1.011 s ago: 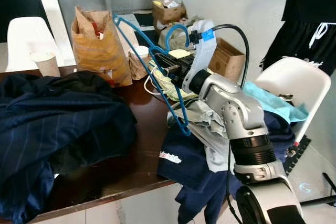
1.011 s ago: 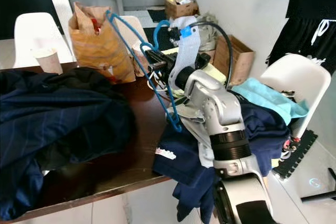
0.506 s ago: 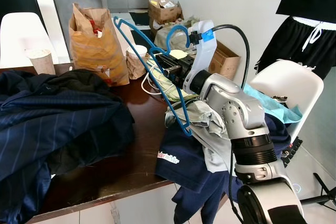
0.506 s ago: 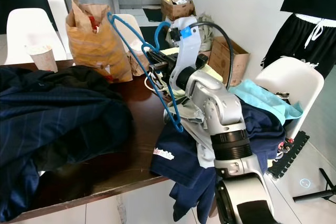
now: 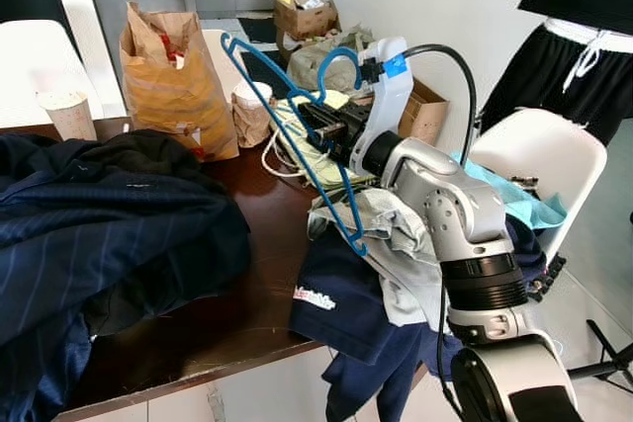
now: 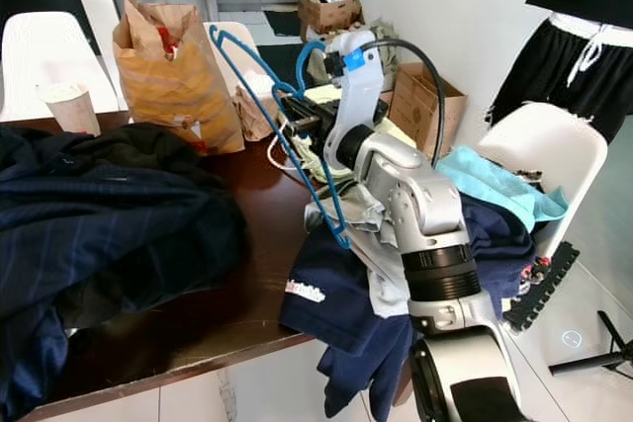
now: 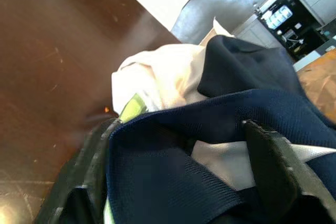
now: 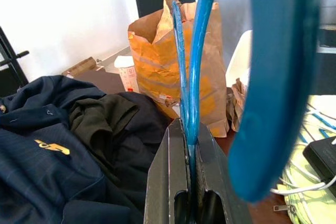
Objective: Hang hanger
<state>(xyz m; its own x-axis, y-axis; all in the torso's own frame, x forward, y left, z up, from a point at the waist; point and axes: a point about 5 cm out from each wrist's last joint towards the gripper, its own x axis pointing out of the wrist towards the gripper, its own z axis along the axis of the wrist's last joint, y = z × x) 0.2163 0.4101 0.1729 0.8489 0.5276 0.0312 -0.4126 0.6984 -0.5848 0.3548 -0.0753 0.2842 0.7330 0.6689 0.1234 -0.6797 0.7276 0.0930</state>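
We carry the blue hanger (image 5: 297, 135) above the desk (image 5: 237, 313).
Right gripper (image 8: 190, 145) jaws clenched on its wire, hook free for hanging; left gripper (image 7: 178, 182) jaws apart around navy clothing.

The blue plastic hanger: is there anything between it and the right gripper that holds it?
Nothing visible. The right gripper is already shut on the blue plastic hanger, whose thin bar sits clamped between the gripper's fingers. It is held in the air above the dark brown wooden table, over the clothes.
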